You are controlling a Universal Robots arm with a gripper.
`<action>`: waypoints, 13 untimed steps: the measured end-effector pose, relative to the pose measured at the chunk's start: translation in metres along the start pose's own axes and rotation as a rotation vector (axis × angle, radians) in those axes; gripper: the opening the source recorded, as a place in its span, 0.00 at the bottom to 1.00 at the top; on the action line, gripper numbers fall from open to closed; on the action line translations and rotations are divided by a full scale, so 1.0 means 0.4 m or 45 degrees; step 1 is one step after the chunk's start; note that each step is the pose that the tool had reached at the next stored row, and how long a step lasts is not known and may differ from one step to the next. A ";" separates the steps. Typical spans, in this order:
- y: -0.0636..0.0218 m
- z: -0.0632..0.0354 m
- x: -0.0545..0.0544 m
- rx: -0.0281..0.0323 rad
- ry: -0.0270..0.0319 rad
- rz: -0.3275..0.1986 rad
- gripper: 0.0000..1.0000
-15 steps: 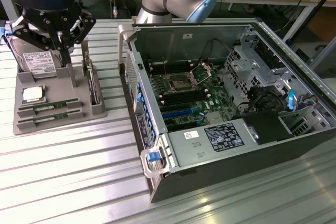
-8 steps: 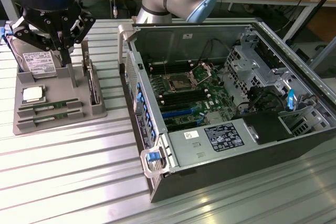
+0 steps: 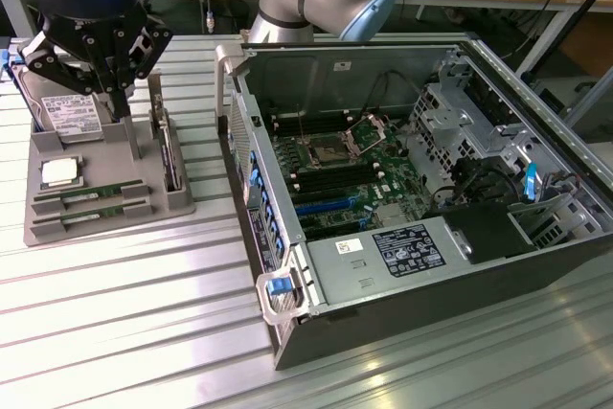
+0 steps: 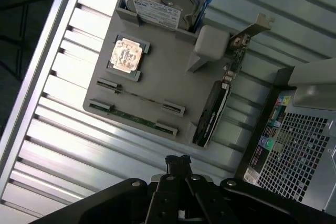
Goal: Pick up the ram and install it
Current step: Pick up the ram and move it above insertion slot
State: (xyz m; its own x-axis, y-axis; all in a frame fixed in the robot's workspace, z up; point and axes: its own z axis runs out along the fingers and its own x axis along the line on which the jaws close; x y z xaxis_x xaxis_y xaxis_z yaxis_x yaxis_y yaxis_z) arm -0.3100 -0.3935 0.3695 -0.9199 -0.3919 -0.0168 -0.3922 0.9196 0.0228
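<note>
We are at the very start of the pick: our gripper (image 3: 119,102) hangs above the gray holder (image 3: 105,155), its fingers (image 4: 178,162) pressed together and holding nothing. The ram (image 3: 91,210) stands on edge in a slot of that holder, below the fingers and apart from them. A second stick like it (image 3: 88,193) sits in the neighbouring slot, a little closer to the fingers. The wrist view shows the same ram (image 4: 131,118) as a thin green line between its end clips.

The square processor chip (image 3: 59,172) lies just beyond the sticks from the fingers. The hard drive (image 3: 72,112) sits well away from the fingers, and the upright card (image 3: 170,155) stands to one side of them. The open computer case (image 3: 536,265) is well apart, past that card.

We judge that taking hold calls for the fingers to part first. They would then need to line up squarely across the stick's thin top edge, clear of the end clips and the neighbouring stick.
</note>
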 end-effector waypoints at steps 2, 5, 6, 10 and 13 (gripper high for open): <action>0.000 0.000 0.000 -0.0001 0.0009 -0.028 0.11; 0.000 0.000 0.000 0.0001 0.0022 -0.069 0.11; 0.000 0.000 0.000 0.0002 0.0026 -0.081 0.11; 0.000 0.000 0.000 0.0004 0.0035 -0.108 0.11; 0.000 0.000 0.000 0.0007 0.0043 -0.127 0.11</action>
State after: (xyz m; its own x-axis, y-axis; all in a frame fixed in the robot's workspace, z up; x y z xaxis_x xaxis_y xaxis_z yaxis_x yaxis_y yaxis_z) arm -0.3100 -0.3935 0.3695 -0.8763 -0.4814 -0.0156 -0.4817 0.8761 0.0206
